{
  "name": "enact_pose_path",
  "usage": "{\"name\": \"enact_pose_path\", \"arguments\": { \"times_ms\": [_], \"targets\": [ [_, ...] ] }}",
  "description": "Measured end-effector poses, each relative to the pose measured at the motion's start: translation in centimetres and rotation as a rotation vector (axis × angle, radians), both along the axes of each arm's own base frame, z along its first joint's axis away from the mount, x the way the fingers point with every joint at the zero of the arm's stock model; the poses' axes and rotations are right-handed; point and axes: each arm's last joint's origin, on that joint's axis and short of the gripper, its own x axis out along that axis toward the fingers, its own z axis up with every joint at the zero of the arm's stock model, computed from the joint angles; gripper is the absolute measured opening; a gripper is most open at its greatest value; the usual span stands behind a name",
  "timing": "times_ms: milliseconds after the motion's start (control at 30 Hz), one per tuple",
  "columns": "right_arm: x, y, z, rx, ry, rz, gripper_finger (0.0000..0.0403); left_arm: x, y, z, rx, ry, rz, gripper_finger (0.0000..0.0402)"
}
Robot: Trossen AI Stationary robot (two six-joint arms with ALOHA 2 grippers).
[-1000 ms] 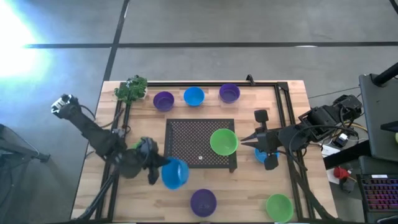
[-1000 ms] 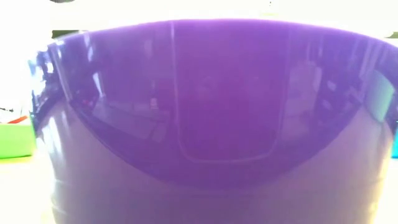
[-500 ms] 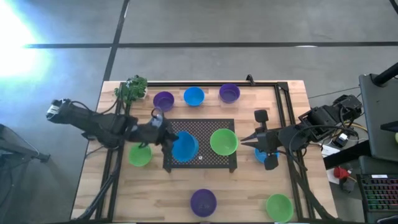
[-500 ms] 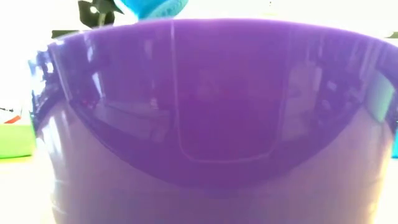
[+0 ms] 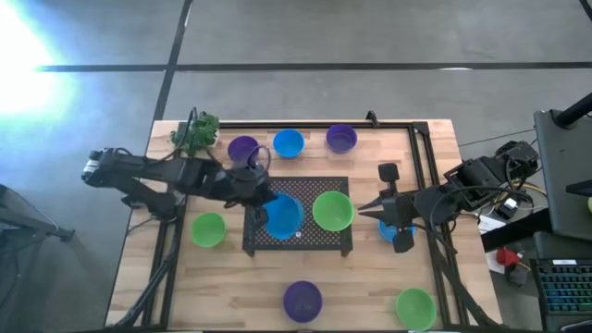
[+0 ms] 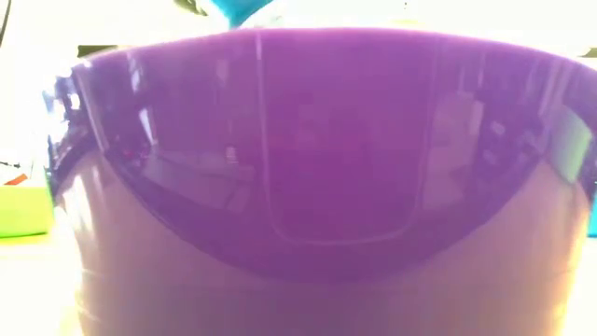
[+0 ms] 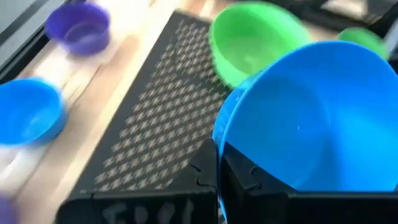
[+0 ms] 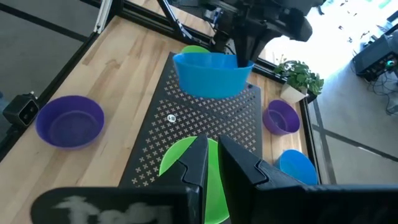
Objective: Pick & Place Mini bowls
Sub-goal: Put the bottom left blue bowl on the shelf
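Glossy blue plastic forms the held blue bowl (image 5: 282, 215), which is pinched at its rim by the left gripper (image 5: 260, 199) and is carried above the black mesh mat (image 5: 319, 238); in the right wrist view it is seen lifted clear of the mat, upright and empty. Just beside it, a lime green bowl (image 5: 333, 210) is seen over the mat's right part, at the tip of the right gripper (image 5: 363, 210), whose fingers are nearly pressed together; whether that rim is gripped cannot be told. Along the table's (image 5: 361, 277) far edge a purple bowl (image 5: 243, 149), a second blue bowl (image 5: 289, 142) and another purple bowl (image 5: 341, 138) are set in a row, all empty. A green bowl (image 5: 208, 228) is placed left of the mat, a purple one (image 5: 302, 299) near the front edge, and a further green one (image 5: 414, 307) at the front right corner. Part of another blue bowl (image 5: 386, 230) is seen under the right arm. A small leafy plant (image 5: 195, 132) is stood at the far left corner. The low view is filled by the purple bowl at the front edge.
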Motion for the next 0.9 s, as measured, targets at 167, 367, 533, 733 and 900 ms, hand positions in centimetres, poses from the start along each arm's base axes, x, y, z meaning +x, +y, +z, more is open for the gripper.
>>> {"name": "enact_pose_path", "arguments": {
  "times_ms": [167, 367, 533, 733, 900],
  "targets": [
    [0.0, 0.0, 0.0, -0.001, 0.0, 0.001, 0.0034, 1.8, 0.2, 1.1, -0.01, 0.1, 0.049, 0.0],
    [0.0, 0.0, 0.0, 0.001, 0.0, 0.0, 0.0034, 4.3, 0.9, 0.1, -0.032, 0.243, 0.045, 0.0],
    [0.0, 0.0, 0.0, -0.001, 0.0, 0.001, 0.0034, 5.1, 1.5, -0.5, -0.028, 0.309, 0.068, 0.0],
    [0.0, 0.0, 0.0, -0.001, 0.0, 0.001, 0.0034, 5.4, 2.2, -0.8, -0.045, 0.308, 0.109, 0.0],
    [0.0, 0.0, 0.0, 0.001, 0.001, -0.001, 0.0034, 5.5, 2.1, -0.9, -0.064, 0.312, 0.099, 0.0]
  ]
}}
